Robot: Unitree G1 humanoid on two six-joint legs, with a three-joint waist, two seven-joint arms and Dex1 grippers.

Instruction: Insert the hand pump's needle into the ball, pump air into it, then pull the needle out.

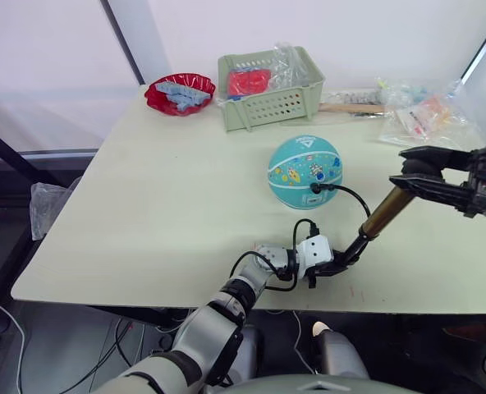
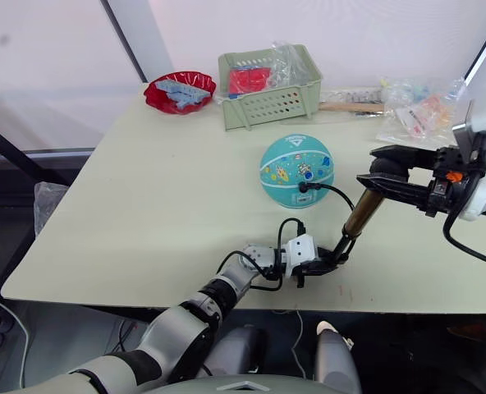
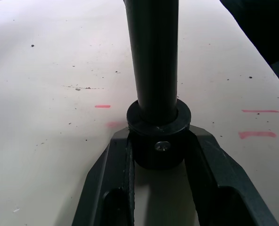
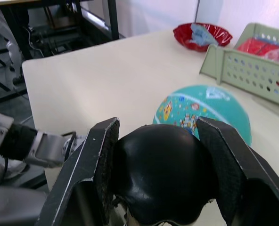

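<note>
The teal ball (image 1: 304, 171) sits mid-table with its white triangle logo on top. The needle's black fitting (image 1: 316, 188) is against the ball's near side, the pin itself hidden; the thin black hose (image 1: 354, 197) curves from it toward the pump. The hand pump (image 1: 384, 213) stands tilted, its brass cylinder rising to the right. My left gripper (image 1: 335, 265) is shut on the pump's lower black cap (image 3: 159, 146) at the table surface. My right gripper (image 1: 411, 170) is shut on the pump's black handle (image 4: 163, 174) at the top.
A green basket (image 1: 272, 103) with red and plastic-wrapped items stands at the back, with a red bowl (image 1: 180, 93) to its left. Plastic bags (image 1: 424, 115) and a wooden stick (image 1: 350, 107) lie at the back right. The table's front edge (image 1: 251, 305) runs just below my left gripper.
</note>
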